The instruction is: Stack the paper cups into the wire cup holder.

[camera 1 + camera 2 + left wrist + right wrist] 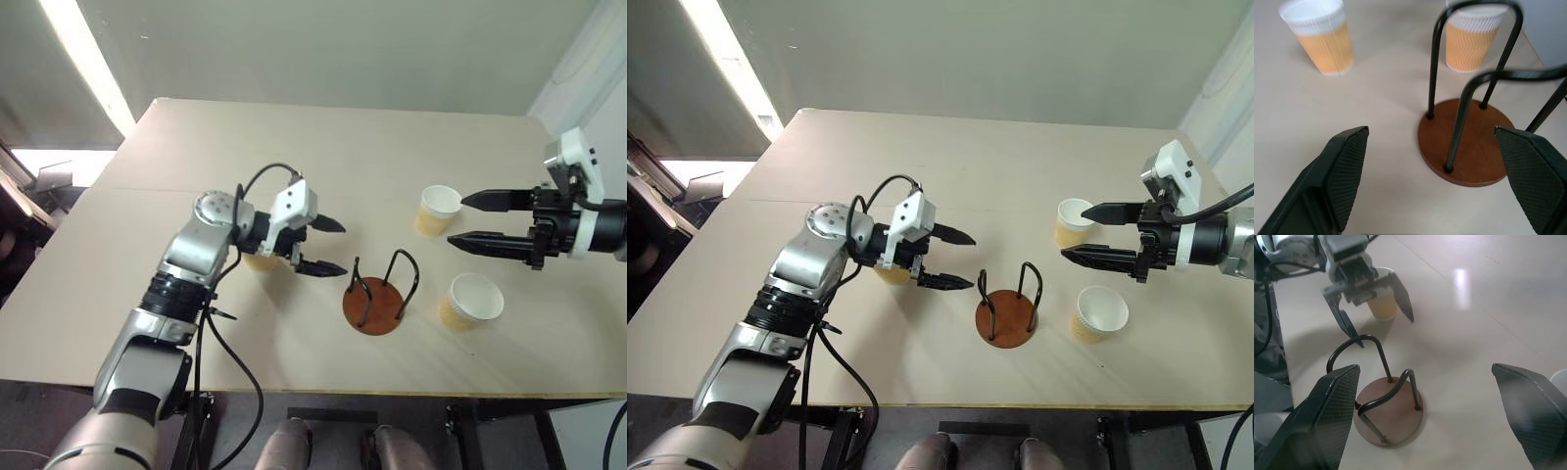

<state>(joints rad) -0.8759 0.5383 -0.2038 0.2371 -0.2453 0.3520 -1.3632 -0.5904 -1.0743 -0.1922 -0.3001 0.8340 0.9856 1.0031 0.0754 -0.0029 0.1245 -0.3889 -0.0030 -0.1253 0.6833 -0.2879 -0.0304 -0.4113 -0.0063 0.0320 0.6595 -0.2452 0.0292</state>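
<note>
The wire cup holder, a reddish-brown disc with black wire loops, stands near the table's front edge with no cup inside it. My left gripper hovers open just left of it, pointing at it, nothing between its fingers. One paper cup stands upright behind that gripper, partly hidden by the wrist. A second paper cup and a third stand upright right of the holder. My right gripper is open beside the second cup, one fingertip over its rim, the other below it.
The pale table stretches back with free room behind the holder. Its front edge runs just below the holder and the nearest cup. Black cables hang from my left arm over the table's front left.
</note>
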